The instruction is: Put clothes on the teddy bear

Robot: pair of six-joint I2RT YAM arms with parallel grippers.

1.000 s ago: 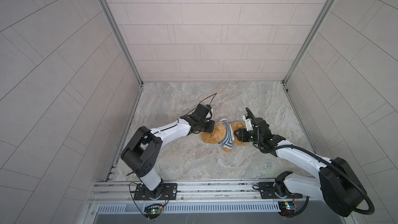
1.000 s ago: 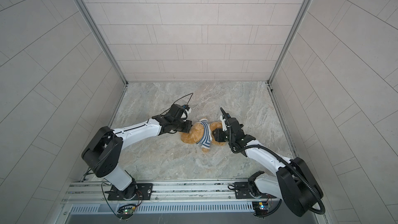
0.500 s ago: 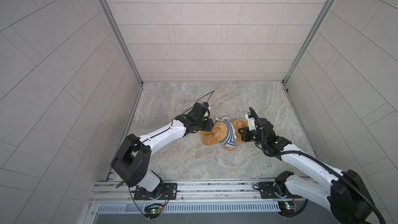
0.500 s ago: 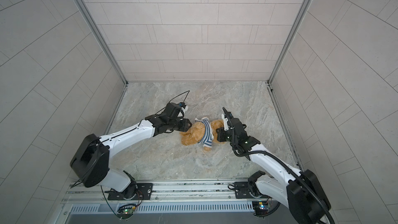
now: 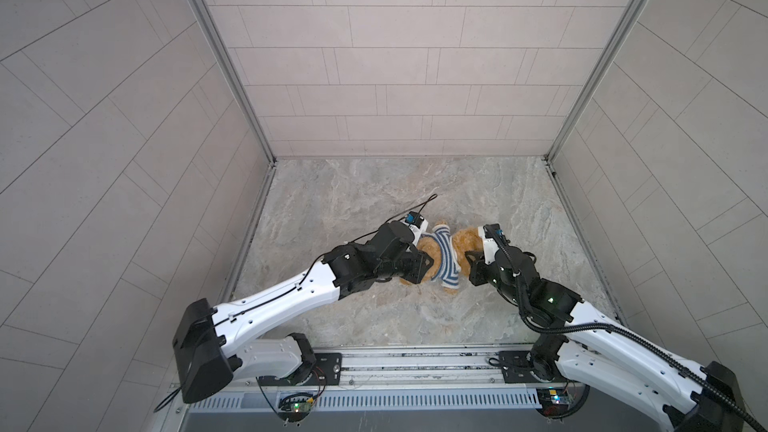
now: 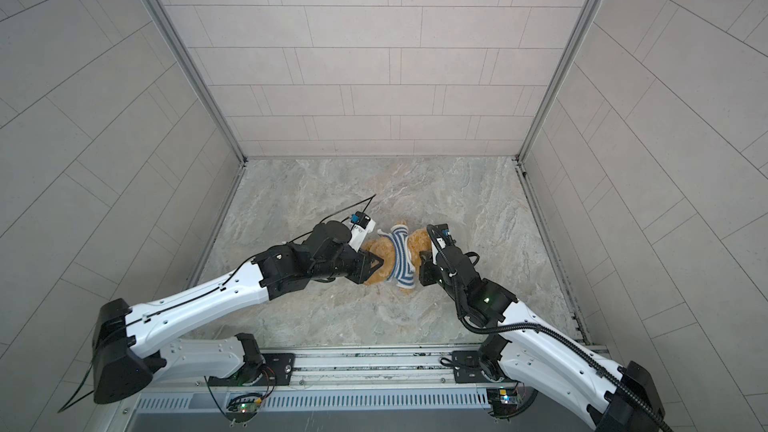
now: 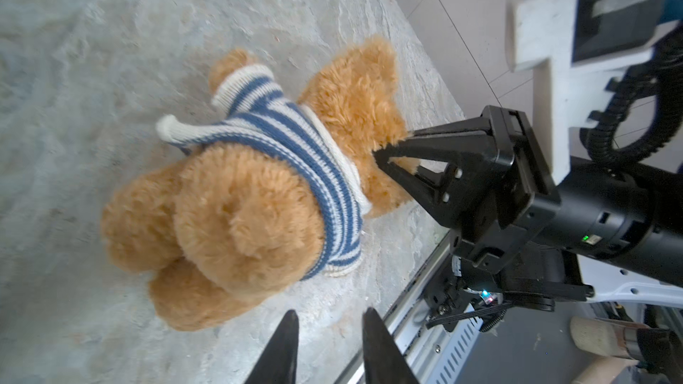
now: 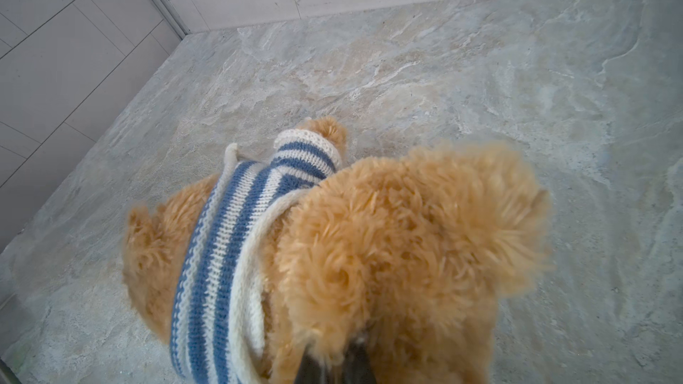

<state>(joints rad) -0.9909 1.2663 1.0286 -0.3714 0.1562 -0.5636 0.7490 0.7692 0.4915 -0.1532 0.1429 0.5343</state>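
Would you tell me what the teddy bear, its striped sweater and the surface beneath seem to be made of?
The teddy bear looks like synthetic plush: long, fuzzy, matte golden-brown pile. The striped sweater is knit yarn, wool or acrylic: stitch rows and ribbed cuffs show. The surface looks like veined stone, possibly a print; matte.

teddy bear (image 7: 236, 216) in right gripper (image 7: 391, 149)

Here's a robot lab cell, folks: pale panelled walls (image 5: 395, 56) box in a stone-look counter (image 5: 374, 184), left arm (image 5: 282, 305) and right arm (image 5: 623, 365) mounted on a metal rail (image 5: 415, 361) up front, bare circuit boards (image 5: 296, 407) lit beneath, cables (image 5: 590, 327) trailing.
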